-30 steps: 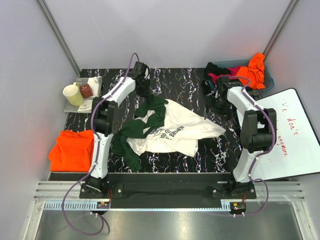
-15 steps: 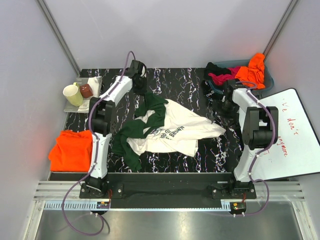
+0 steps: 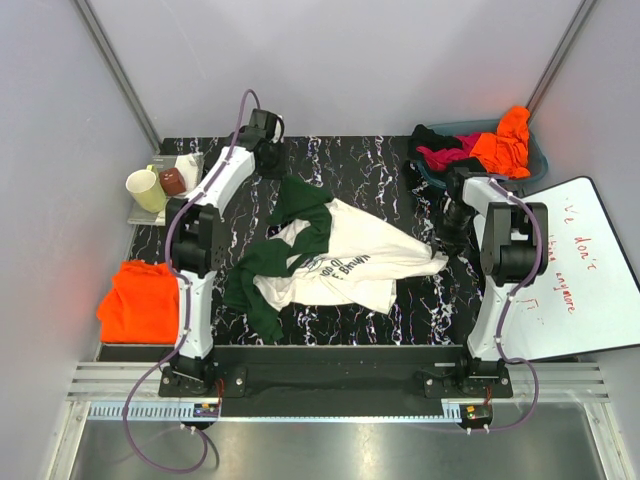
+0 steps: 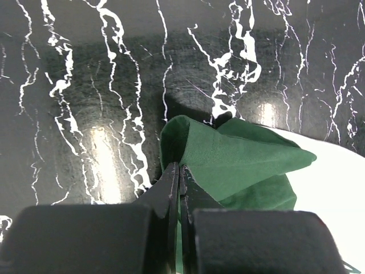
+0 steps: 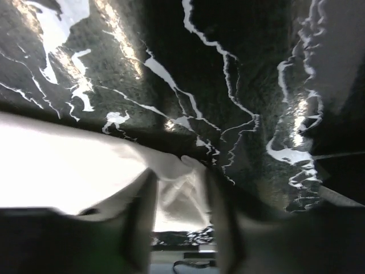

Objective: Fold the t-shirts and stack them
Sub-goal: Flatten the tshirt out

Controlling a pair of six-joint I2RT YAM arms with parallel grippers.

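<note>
A cream t-shirt [image 3: 355, 255] with dark green sleeves lies crumpled mid-table, print up. My left gripper [image 3: 267, 157] is at the back left, shut on the tip of one green sleeve [image 4: 228, 157]; the left wrist view shows the jaws [image 4: 179, 166] pressed together on that cloth. My right gripper [image 3: 452, 232] is low at the shirt's right corner [image 3: 435, 260]. In the right wrist view its blurred fingers [image 5: 179, 182] stand apart on either side of a cream fold [image 5: 182, 197]. A folded orange t-shirt [image 3: 145, 300] lies at the left edge.
A blue-grey basket [image 3: 537, 160] at the back right holds orange [image 3: 510, 135], magenta [image 3: 445, 155] and black [image 3: 428, 135] shirts. A white board [image 3: 585, 280] with red writing lies on the right. A tray [image 3: 140, 215] with a cream mug [image 3: 147, 188] and brown cup [image 3: 172, 181] stands back left.
The left gripper moved further back, drawing the green sleeve out. The right gripper came down from the basket side onto the shirt's right corner and its jaws narrowed.
</note>
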